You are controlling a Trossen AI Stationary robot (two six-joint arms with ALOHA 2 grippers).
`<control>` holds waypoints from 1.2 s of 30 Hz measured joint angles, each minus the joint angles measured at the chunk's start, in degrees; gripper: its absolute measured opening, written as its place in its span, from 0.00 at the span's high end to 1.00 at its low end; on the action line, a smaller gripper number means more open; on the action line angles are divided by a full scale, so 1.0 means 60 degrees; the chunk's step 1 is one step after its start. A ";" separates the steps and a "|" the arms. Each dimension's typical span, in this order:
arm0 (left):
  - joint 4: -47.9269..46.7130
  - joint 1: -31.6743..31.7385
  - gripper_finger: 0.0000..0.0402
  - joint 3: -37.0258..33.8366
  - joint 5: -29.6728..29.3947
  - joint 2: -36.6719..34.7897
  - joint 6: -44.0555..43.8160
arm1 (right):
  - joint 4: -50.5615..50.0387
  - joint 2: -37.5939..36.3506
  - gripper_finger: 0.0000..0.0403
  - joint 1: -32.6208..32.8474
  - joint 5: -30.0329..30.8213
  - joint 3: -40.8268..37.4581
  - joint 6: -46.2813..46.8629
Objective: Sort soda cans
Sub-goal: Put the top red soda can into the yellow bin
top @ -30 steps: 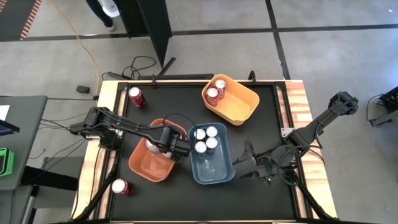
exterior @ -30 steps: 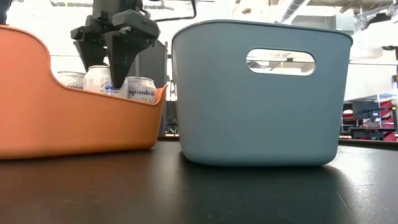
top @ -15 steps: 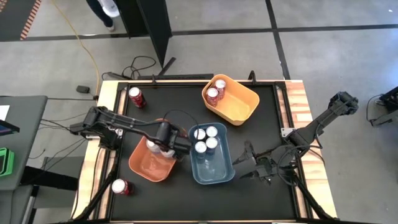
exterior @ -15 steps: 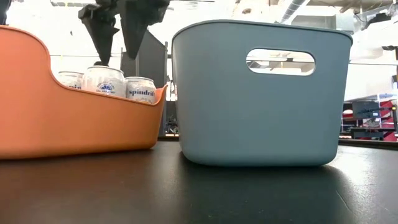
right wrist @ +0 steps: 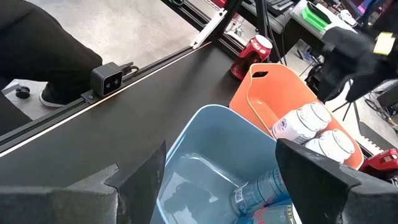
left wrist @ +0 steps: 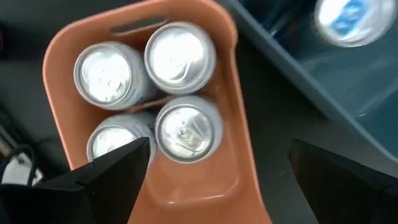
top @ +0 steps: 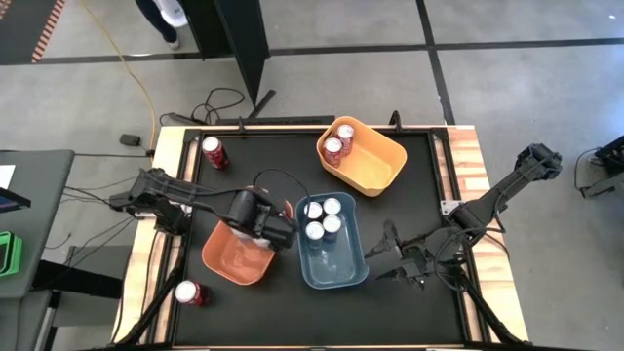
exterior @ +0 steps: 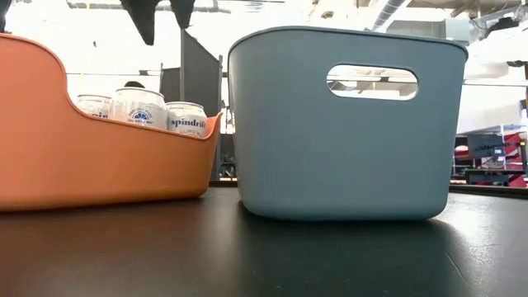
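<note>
The left gripper (left wrist: 211, 171) hangs open and empty over the smooth orange bin (left wrist: 242, 155), where four round cans (left wrist: 186, 127) with shiny silver tops stand close together. Farther off, the right gripper (right wrist: 221, 171) waits open by the blue bin (top: 336, 265)

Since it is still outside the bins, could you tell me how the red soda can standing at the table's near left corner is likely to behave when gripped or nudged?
The red soda can stands upright on a small base, so a sideways nudge would probably tip it. Once down, its round body would likely roll, perhaps off the table edge close beside it. Its smooth metal wall may be slippery, and could dent if squeezed hard.
</note>
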 joint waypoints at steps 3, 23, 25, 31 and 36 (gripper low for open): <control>0.0000 -0.0224 0.06 0.0460 -0.0538 0.0000 0.0151 | -0.0009 0.0000 0.20 0.0000 -0.0003 0.0000 -0.0020; -0.0081 -0.1683 0.06 0.1784 -0.6388 -0.0408 0.2148 | -0.0425 0.0000 0.20 -0.0002 0.0887 0.0658 0.0460; -0.0076 -0.1696 0.06 0.1504 -0.6694 -0.0661 0.2250 | -0.0437 0.0000 0.20 -0.0032 0.1175 0.0688 0.0579; -0.0082 -0.0851 0.06 -0.0116 -0.6946 -0.2033 0.1898 | -0.0435 0.0004 0.20 -0.0465 0.1835 0.0691 0.0444; -0.0092 0.0902 0.06 -0.1961 -0.6997 -0.3687 0.1269 | -0.0460 0.0004 0.20 -0.1238 0.1848 0.0688 0.0247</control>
